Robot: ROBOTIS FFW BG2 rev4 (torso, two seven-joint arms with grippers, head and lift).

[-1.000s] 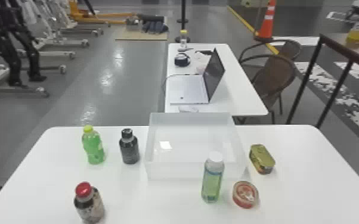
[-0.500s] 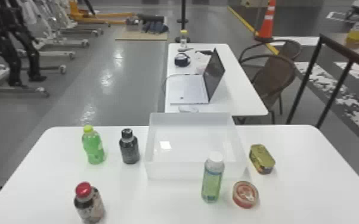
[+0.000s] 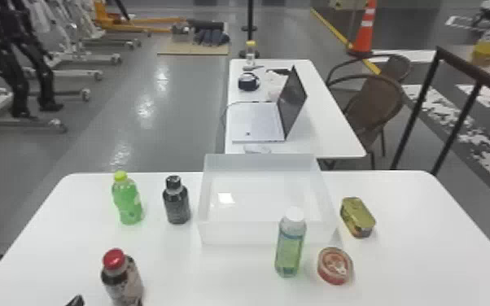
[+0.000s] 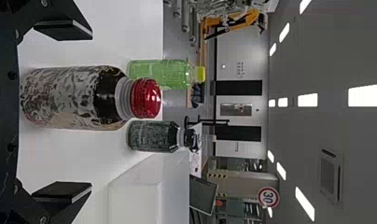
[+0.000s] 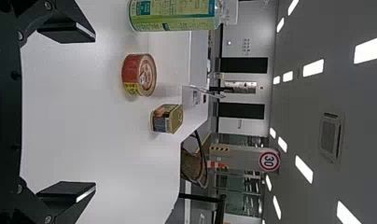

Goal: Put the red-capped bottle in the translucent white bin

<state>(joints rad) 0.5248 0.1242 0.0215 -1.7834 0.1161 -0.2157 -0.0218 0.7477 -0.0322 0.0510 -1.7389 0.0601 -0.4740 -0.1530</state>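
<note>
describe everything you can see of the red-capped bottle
The red-capped bottle stands upright on the white table, left of the translucent white bin and nearer the robot. Its glossy red cap is on, above a pale neck ring; the shoulder is dark and the body wears a mottled grey-brown wrap. It looks lined up with the left gripper, between its open fingers, a gap on each side.

Bright ceiling lights (image 4: 366,95), streaky glare on the grey floor (image 3: 183,126), faint shadows on the table (image 3: 215,276)
</note>
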